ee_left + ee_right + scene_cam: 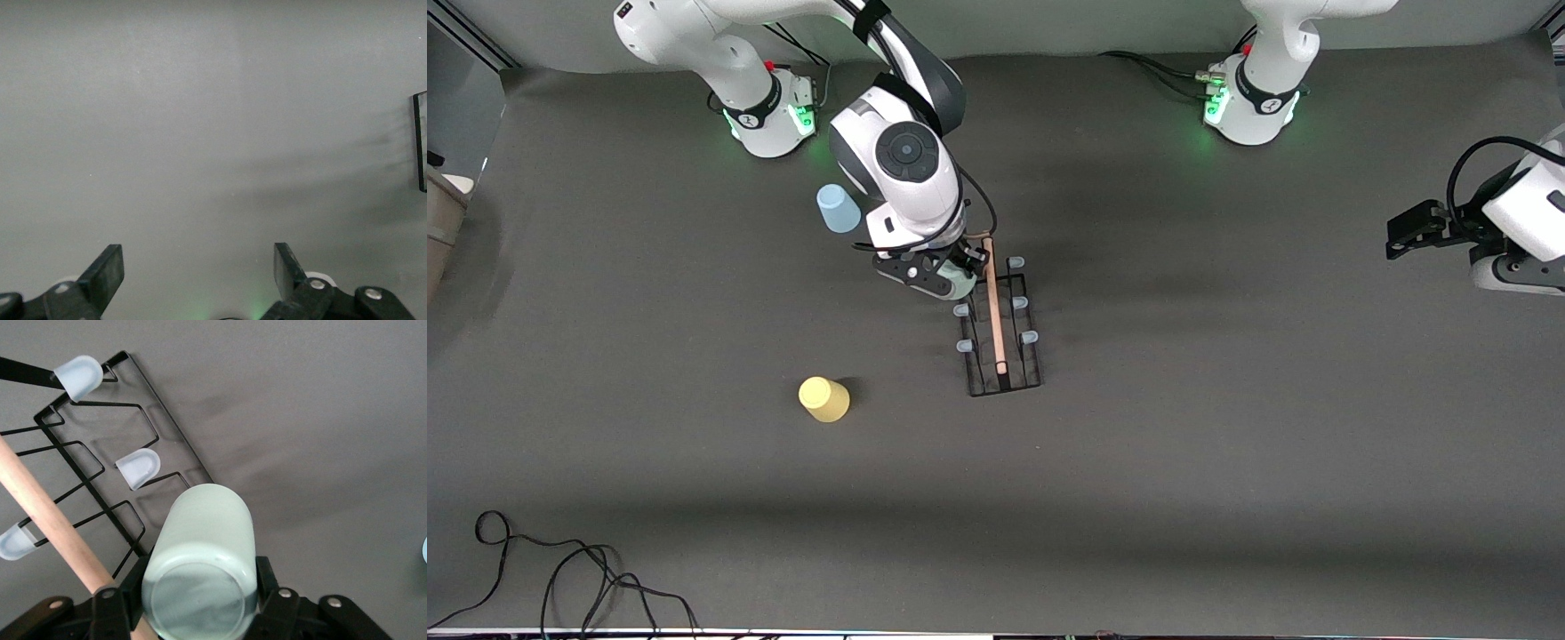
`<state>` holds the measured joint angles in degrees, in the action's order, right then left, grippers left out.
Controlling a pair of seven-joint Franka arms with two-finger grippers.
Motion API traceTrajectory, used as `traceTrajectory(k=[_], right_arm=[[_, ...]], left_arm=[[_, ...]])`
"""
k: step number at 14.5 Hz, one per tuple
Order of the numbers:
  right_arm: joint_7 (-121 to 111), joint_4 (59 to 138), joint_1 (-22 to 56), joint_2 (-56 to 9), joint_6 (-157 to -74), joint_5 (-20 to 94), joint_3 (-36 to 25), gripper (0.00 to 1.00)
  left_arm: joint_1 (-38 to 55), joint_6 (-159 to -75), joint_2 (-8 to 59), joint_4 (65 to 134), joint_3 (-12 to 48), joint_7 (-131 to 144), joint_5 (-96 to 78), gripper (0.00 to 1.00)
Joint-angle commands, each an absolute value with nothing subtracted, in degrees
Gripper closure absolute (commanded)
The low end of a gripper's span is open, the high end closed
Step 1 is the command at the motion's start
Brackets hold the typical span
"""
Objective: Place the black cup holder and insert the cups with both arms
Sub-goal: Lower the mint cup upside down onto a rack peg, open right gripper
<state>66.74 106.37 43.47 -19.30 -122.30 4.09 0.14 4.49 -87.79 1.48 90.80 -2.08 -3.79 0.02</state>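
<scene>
Dark grey matte tabletop (1227,462), wide and mostly bare; loose black cable (560,578) at the edge nearest the front camera.

Two large white jointed arms. Right arm reaching in over the rack; left arm waiting, parked at its own end of the table.

Thin black wire cup holder (1005,333) flat on the table near the middle, long light-wood rod handle (994,307) along its length, pale-blue-capped pegs (1028,337) angling up on both sides. Stiff but light, likely to skate on the cloth if nudged; best taken by the rod.

Right gripper (951,277) over the rack's end nearest the bases, jaws clasping a pale grey-green tapered plastic tumbler (203,570) by its sides, base toward the wrist camera, mouth aimed down at a peg. Whether already seated, cannot tell.

Left gripper (199,270) hanging over bare table, fingers spread wide, nothing between.

Cups: small, light, smooth, slightly slippery, rigid enough for a side pinch.

Pale blue tumbler (839,208) upside down beside the right arm's wrist, farther from the front camera than the rack. Yellow tumbler (824,398) nearer, toward the right arm's end, also mouth-down.
</scene>
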Motion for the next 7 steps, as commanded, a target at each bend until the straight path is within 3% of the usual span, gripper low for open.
traceTrajectory(k=[1,5,7], right_arm=[[68.47,104.85,44.21,-20.39,-122.52,2.90,-0.53,0.00],[67.59,104.68,43.51,-18.90,-121.91,2.90,-1.40,0.00],[63.05,104.68,43.51,-16.97,-121.03,2.99,-4.64,0.00]], left_arm=[[5.36,-87.36,0.79,90.88,-2.37,-2.72,0.44,0.00],[5.27,-86.49,1.06,89.91,-2.46,-3.25,1.05,0.00],[5.19,-86.75,1.23,89.82,-2.46,-3.43,1.05,0.00]])
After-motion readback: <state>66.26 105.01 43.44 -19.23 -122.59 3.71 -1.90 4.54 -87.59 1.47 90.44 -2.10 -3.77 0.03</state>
